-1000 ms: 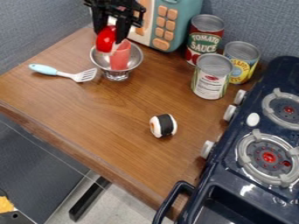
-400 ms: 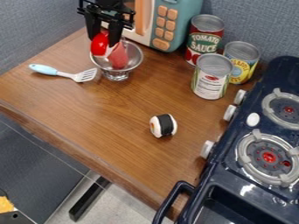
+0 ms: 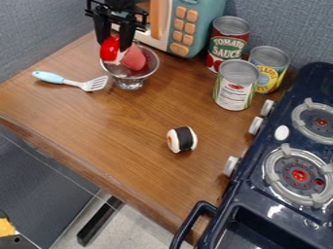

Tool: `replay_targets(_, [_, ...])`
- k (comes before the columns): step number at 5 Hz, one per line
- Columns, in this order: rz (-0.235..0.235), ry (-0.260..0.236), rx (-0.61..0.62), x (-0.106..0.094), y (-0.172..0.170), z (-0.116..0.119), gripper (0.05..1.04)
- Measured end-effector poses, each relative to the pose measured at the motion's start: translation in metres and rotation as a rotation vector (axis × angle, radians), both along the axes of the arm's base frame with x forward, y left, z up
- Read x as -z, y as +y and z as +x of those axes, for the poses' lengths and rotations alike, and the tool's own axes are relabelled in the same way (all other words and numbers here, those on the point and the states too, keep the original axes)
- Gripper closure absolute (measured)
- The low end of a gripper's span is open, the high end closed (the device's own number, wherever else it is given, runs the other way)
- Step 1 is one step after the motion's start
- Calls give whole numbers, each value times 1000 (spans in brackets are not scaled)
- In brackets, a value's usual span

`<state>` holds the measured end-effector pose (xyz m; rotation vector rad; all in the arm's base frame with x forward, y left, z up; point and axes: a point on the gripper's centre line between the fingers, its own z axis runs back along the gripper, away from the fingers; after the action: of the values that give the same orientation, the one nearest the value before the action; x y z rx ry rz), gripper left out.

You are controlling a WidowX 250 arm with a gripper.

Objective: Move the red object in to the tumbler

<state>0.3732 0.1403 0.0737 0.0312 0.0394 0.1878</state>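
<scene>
Red object in the gripper (image 3: 114, 45), over the tumbler's (image 3: 150, 65) ten o'clock rim.
The tumbler, a shiny footed bowl at eleven o'clock in the view, holds a pinkish-red piece (image 3: 134, 58), rounded at its end and leaning; whether it touches the red object (image 3: 110, 50) cannot be told. The gripper's fingers are closed around that glossy object, bright red and rounded with a white part toward its lower right. At one o'clock stand three cans, a red-labelled one (image 3: 228, 44), a yellow-labelled one (image 3: 270, 69) and a white-labelled one (image 3: 234, 90), flat tops up.
</scene>
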Motion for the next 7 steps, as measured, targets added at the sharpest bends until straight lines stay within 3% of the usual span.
replay_targets(1, [-6,-4,-1,1,-1,1,538])
replay_targets(2, [-26,-3,-2,1,-4,1,441])
replay_targets(3, [-32,5,-1,0,-5,0,158])
replay_targets(4, [-59,2,6,1,-10,0,74])
replay_targets(5, [-93,12,2,7,-14,-1,79])
replay_targets(7, [-108,41,-4,16,-17,-5,84])
